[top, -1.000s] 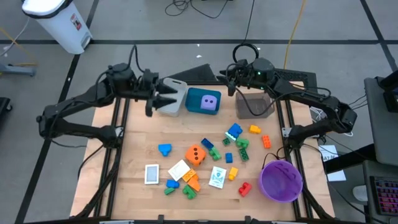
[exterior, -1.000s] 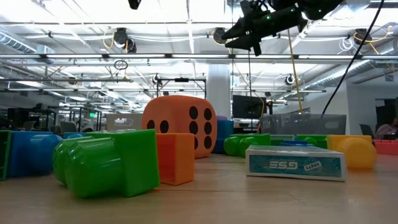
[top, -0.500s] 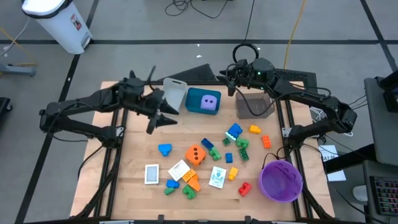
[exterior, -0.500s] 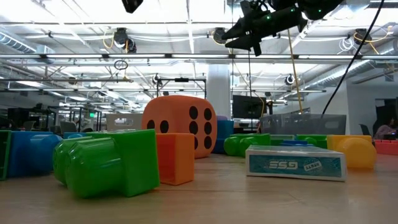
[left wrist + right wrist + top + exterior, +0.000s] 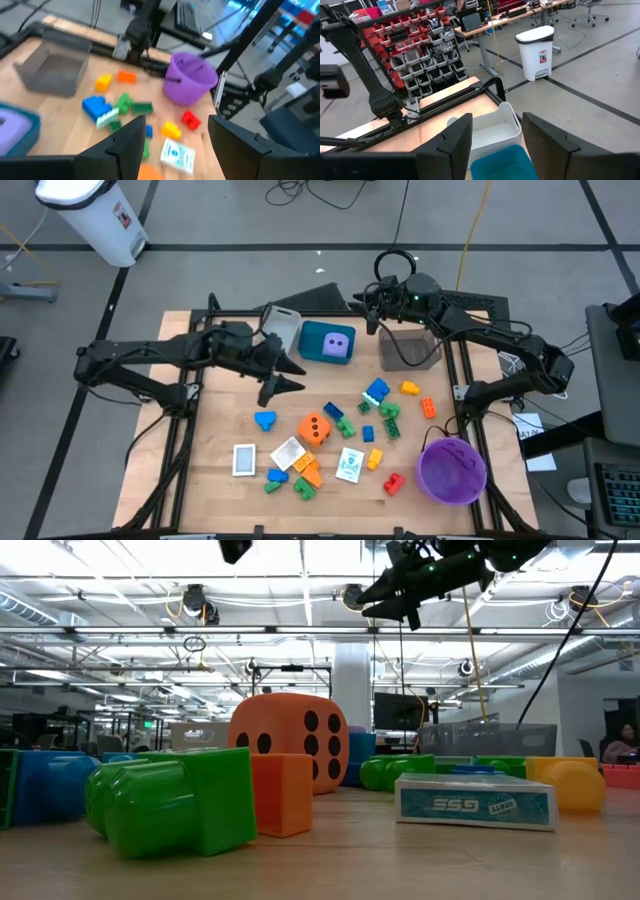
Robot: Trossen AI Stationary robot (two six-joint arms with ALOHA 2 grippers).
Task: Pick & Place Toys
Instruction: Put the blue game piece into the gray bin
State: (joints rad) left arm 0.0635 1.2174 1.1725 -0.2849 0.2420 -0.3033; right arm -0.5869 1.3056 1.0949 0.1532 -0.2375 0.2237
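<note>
A: Looking straight down, the left gripper [image 5: 283, 376] hangs parted and empty just beside the blue plastic brick [image 5: 264, 420] and the orange dotted die [image 5: 315, 428]. Crowded toys could get knocked aside.

B: At table height, that die [image 5: 288, 742] blocks what lies behind it, so depth is a guess.

A: Left wrist camera: dark fingers [image 5: 127, 145] apart, holding nothing, toys scattered before the round purple bowl [image 5: 191, 80].

B: Right wrist camera: right gripper [image 5: 496, 142] half-open, empty, above the white tray [image 5: 490, 131] and teal tray [image 5: 504, 162].

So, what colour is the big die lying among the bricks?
Orange with black dots; the die shows best in the low view.
</note>
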